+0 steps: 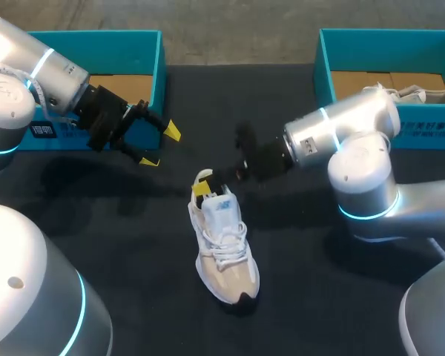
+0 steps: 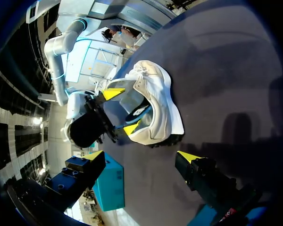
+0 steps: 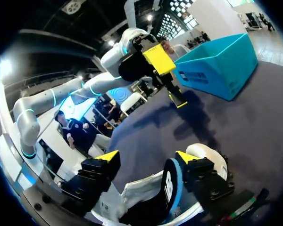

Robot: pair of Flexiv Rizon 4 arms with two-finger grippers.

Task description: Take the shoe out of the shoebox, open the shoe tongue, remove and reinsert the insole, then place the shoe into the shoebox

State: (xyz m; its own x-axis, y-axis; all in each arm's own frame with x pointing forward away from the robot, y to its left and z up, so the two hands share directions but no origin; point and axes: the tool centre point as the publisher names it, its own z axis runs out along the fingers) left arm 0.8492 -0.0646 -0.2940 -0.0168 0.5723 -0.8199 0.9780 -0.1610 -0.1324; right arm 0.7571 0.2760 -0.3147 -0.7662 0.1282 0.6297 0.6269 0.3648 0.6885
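A white and beige sneaker [image 1: 224, 252] lies on the black table, heel toward the far side. My right gripper [image 1: 208, 185] is at the heel opening, fingers apart around the collar [image 3: 146, 188]. A black, blue-edged flap [image 3: 170, 183] stands up out of the opening against one finger; whether it is the insole or the tongue I cannot tell. The right gripper [image 3: 147, 157] is open, as the left wrist view also shows [image 2: 122, 110]. My left gripper [image 1: 161, 146] hangs open above the table beside the left box, apart from the shoe [image 2: 158, 101], nothing between its fingers [image 2: 141, 155].
A teal shoebox [image 1: 152, 44] stands at the back left behind my left arm. A second teal box [image 1: 326, 59] at the back right holds another light shoe [image 1: 419, 93]. Bare black table lies around the sneaker.
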